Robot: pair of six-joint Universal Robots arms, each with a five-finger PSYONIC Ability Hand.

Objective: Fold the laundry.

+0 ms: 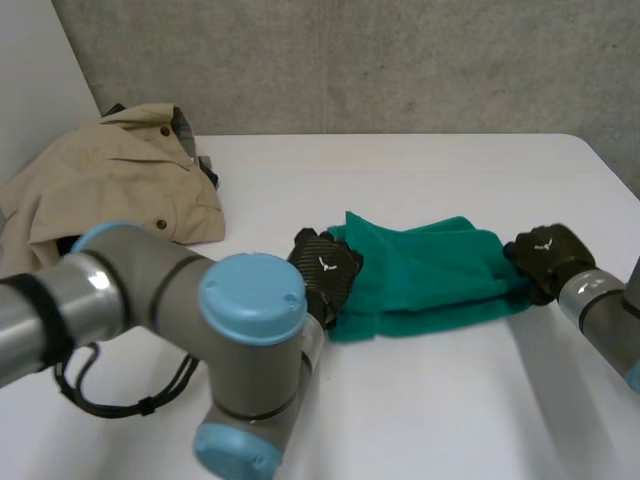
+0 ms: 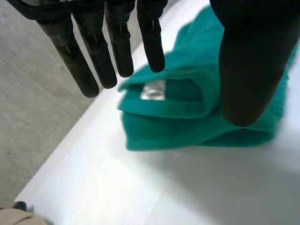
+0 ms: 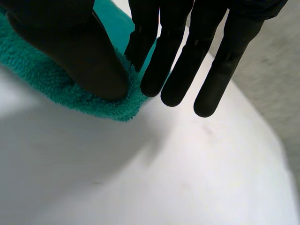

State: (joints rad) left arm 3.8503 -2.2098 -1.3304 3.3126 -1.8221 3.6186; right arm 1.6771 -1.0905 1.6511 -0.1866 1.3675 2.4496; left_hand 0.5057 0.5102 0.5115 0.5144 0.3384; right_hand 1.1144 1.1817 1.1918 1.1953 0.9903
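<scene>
Where green towel point(image 2: 187, 122) folds, pale label point(image 2: 153, 90), seemingly blank.

Left arm point(image 1: 150, 300) reaches in low, elbow joint near the camera, wrist angled inward. Left hand point(image 1: 325, 272) back-up, at the left end of the green towel point(image 1: 430, 275). In its wrist view the fingers point(image 2: 101, 51) are straight and spread, thumb well apart from them.

Right arm point(image 1: 600, 310) enters from the side. Right hand point(image 1: 545, 255) knuckles up at the towel's right end. Thumb point(image 3: 70, 51) and nearest finger pinch the towel's corner; other fingers straight.
</scene>
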